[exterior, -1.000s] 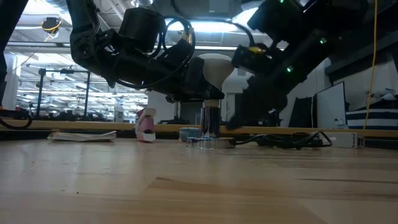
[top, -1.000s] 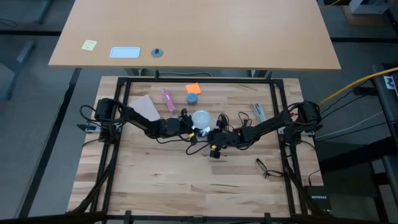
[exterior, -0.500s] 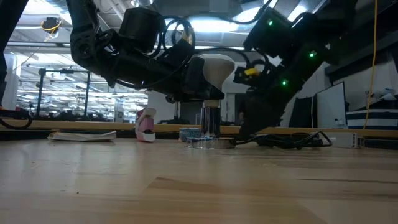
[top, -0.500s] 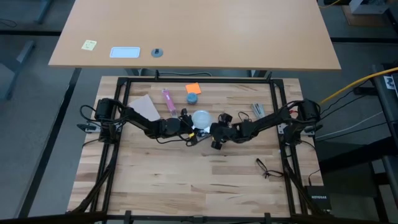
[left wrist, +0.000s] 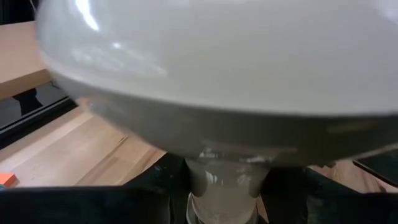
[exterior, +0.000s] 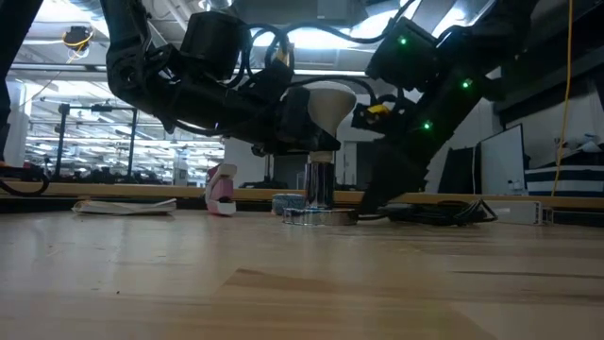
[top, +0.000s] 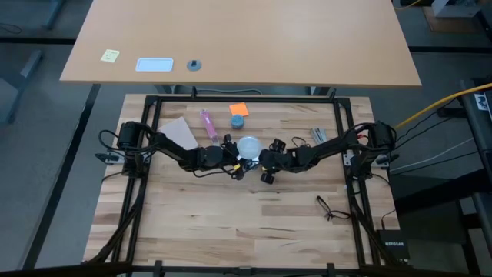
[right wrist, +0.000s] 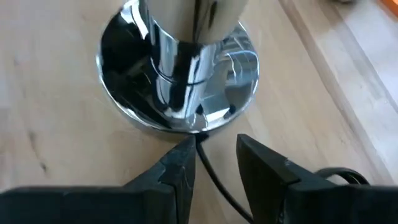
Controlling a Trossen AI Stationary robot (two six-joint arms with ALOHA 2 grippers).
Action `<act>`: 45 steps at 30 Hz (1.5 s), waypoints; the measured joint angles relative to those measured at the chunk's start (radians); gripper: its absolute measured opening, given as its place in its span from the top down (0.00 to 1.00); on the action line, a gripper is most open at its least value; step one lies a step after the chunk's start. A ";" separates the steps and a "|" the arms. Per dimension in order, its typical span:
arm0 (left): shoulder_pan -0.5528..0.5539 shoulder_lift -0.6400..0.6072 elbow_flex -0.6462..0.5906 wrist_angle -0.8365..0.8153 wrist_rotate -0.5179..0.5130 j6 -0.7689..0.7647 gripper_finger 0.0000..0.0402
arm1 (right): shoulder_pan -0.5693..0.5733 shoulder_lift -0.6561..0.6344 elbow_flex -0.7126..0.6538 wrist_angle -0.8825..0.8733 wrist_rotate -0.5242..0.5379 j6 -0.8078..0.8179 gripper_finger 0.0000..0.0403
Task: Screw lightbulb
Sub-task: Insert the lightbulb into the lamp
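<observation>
a black box reads "netgear" (beside the table).

A pink tube, an orange note and a small blue round object lie near the table's far edge, white paper alongside.

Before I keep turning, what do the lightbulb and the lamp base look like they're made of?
Lightbulb: looks like frosted white glass or plastic, with a smooth, softly glossy globe showing faint highlights; I can't tell which. Lamp base: looks like polished chrome-finish metal, since its round foot and post give mirror-like reflections. Its cord looks like black rubber or plastic.
</observation>
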 joint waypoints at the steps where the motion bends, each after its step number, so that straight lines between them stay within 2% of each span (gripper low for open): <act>1: 0.000 0.000 0.000 0.000 0.000 0.000 0.65 | -0.004 0.000 0.000 0.001 -0.004 0.000 0.70; 6: 0.000 0.000 0.000 0.000 0.000 0.000 0.65 | -0.006 0.000 0.000 -0.001 -0.111 0.000 0.70; 10: 0.000 0.000 0.000 -0.001 0.000 0.000 0.65 | -0.003 0.000 0.000 -0.031 -0.123 -0.019 0.70; 16: 0.000 0.000 0.000 -0.001 0.001 0.000 0.65 | -0.004 0.000 0.000 -0.086 0.050 -0.026 0.70; 22: -0.001 0.000 0.000 -0.001 0.001 0.000 0.65 | -0.007 0.000 0.000 -0.067 0.207 -0.026 0.70; 30: -0.001 0.000 0.000 -0.001 0.001 -0.001 0.65 | -0.026 0.000 0.000 -0.060 0.233 -0.026 0.70; 33: -0.001 0.000 0.000 -0.001 0.001 0.000 0.65 | -0.024 -0.006 0.000 -0.062 0.186 -0.026 0.70; 41: 0.000 0.000 -0.001 -0.001 -0.003 -0.014 0.65 | -0.022 -0.009 0.071 -0.082 -0.113 -0.024 0.70; 45: 0.000 -0.001 -0.002 0.003 -0.006 -0.035 0.65 | -0.002 -0.009 0.093 -0.080 -0.137 -0.025 0.70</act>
